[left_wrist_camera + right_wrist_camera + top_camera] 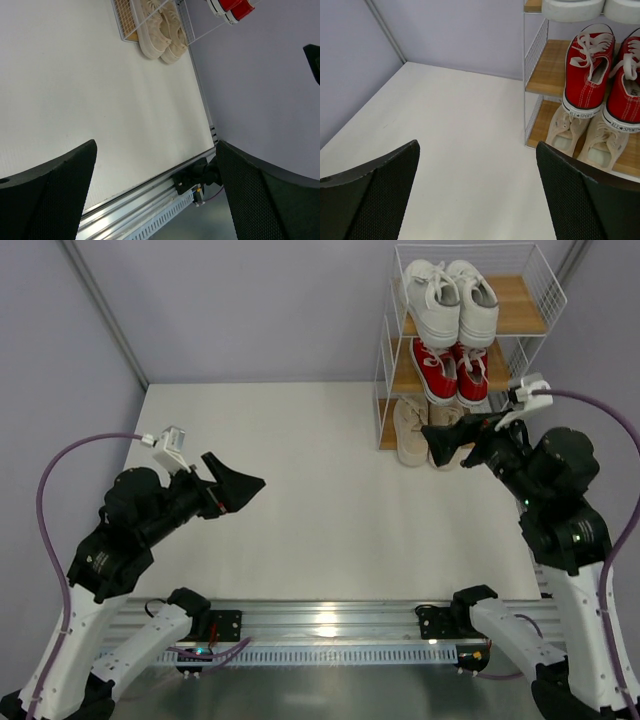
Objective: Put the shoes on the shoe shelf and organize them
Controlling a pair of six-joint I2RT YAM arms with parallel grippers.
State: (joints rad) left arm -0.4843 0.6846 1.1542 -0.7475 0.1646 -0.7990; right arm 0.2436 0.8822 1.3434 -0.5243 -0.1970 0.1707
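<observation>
Neatly, shoes (450, 370) fill the shelf (522, 308)

The top view looks down from above the bench's (330, 490) near edge, while both wrist views share the far-right-corner shoe shelf (522, 310).

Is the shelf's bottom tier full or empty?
Full: the beige pair sits side by side on the bottom board, toes overhanging its front edge. The red pair and the white pair fill the tiers above.
</observation>
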